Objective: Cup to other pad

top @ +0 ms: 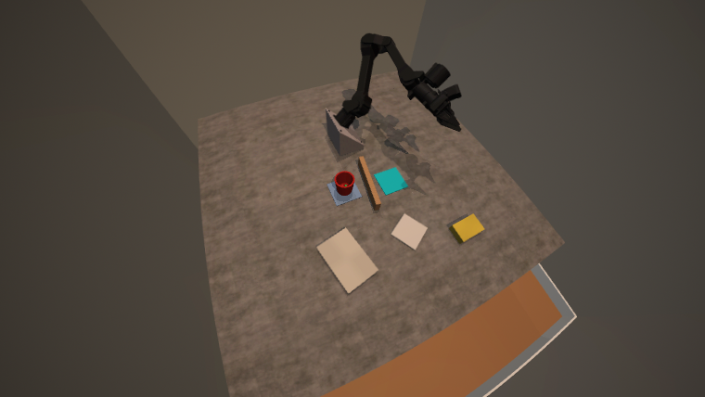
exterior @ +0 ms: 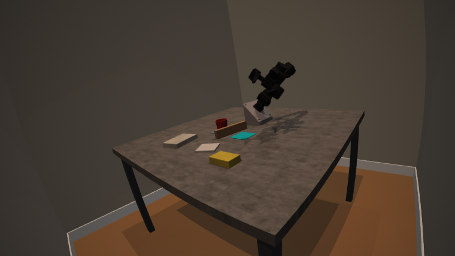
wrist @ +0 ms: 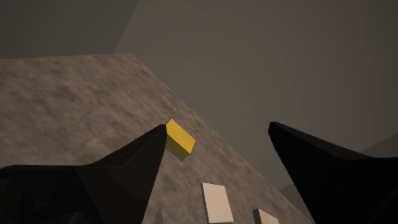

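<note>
A red cup (top: 344,183) (exterior: 221,122) stands upright on a blue-grey pad (top: 348,198) left of a wooden bar (top: 369,183) (exterior: 230,129). A small marble shows inside the cup. A teal pad (top: 390,180) (exterior: 242,136) lies flat on the right side of the bar. My gripper (top: 454,122) (wrist: 217,128) is open and empty. It hangs high above the table's back right part, far from the cup and both pads, pointing down and outward. In the wrist view neither the cup nor either pad shows.
A beige slab (top: 347,260) (exterior: 180,140), a white tile (top: 409,231) (exterior: 207,147) (wrist: 216,201) and a yellow block (top: 467,227) (exterior: 224,158) (wrist: 180,137) lie nearer the front. The arm's grey base mount (top: 339,133) (exterior: 254,114) stands behind the bar.
</note>
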`<state>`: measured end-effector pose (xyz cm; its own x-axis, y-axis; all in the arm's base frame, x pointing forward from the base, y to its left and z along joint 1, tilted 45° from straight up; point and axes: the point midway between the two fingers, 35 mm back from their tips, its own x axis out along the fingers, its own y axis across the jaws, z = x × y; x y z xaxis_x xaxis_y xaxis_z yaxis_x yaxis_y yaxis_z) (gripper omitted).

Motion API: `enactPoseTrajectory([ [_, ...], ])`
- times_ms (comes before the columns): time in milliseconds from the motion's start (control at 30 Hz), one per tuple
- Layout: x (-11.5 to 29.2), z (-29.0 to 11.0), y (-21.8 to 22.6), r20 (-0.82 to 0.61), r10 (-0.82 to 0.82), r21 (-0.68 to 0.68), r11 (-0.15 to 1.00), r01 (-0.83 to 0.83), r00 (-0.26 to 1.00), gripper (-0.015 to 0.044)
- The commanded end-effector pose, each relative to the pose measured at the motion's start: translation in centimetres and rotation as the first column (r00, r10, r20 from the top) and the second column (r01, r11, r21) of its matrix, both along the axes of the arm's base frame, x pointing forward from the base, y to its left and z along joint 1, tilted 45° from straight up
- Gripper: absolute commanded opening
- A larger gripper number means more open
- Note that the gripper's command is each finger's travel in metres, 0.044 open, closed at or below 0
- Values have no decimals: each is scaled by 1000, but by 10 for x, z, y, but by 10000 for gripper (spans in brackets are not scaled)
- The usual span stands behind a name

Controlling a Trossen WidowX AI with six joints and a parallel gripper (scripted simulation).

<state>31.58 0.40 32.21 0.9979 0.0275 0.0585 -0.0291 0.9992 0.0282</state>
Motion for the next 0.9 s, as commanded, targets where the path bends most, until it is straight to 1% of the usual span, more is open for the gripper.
enactPoseTrajectory([
  [0, 2, -3, -1, -13, -3, -12, 1000, 3, 1000, 374],
  [33, 7, -12, -5, -53, -12, -49, 999, 9, 999, 347],
  [100, 23, -45, -22, -198, -42, -174, 985, 7, 979, 295],
  [200, 36, -101, -51, -421, -77, -325, 943, -71, 904, 216],
  [267, 37, -138, -70, -555, -83, -376, 913, -160, 828, 164],
  [300, 35, -156, -80, -615, -80, -386, 898, -212, 784, 148],
  [333, 32, -174, -88, -673, -70, -385, 883, -267, 736, 148],
  [400, 22, -208, -102, -772, -37, -352, 856, -379, 634, 148],
  [467, 8, -238, -115, -849, 17, -284, 828, -484, 528, 148],
  [600, -27, -289, -130, -927, 179, -84, 758, -647, 331, 148],
  [733, -60, -321, -135, -906, 374, 113, 668, -735, 200, 148],
  [867, -89, -341, -136, -808, 572, 263, 567, -781, 143, 148],
])
